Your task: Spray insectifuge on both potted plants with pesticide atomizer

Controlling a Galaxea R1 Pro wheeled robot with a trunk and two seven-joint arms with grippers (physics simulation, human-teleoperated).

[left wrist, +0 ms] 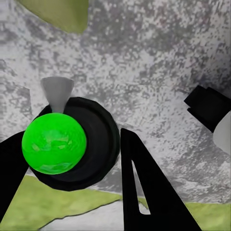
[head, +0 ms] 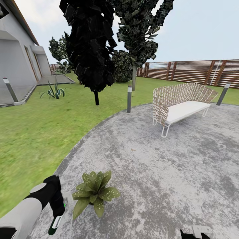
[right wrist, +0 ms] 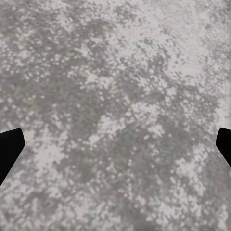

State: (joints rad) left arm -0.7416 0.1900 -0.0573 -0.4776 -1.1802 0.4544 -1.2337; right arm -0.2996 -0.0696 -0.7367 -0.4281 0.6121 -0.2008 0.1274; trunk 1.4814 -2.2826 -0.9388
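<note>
Atomizer (head: pixel 55 221) hangs upright, pinched in the left claw (head: pixel 57 203), over the patio (head: pixel 159 172) edge just beside a potted plant (head: pixel 95 192). Right claw (right wrist: pixel 115 144) is spread wide above bare stone. Behind, a wicker seat (head: pixel 181 104) stands near the lawn (head: pixel 36 132).

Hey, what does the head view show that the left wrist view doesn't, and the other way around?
Head view alone: the white woven bench, brown slatted fence, dark trees, white house. Left wrist view alone: the bright green round top of the dark pesticide atomizer, seen end-on between the black left gripper fingers. Both: the small green-leaved potted plant, grey stone patio and lawn.
</note>
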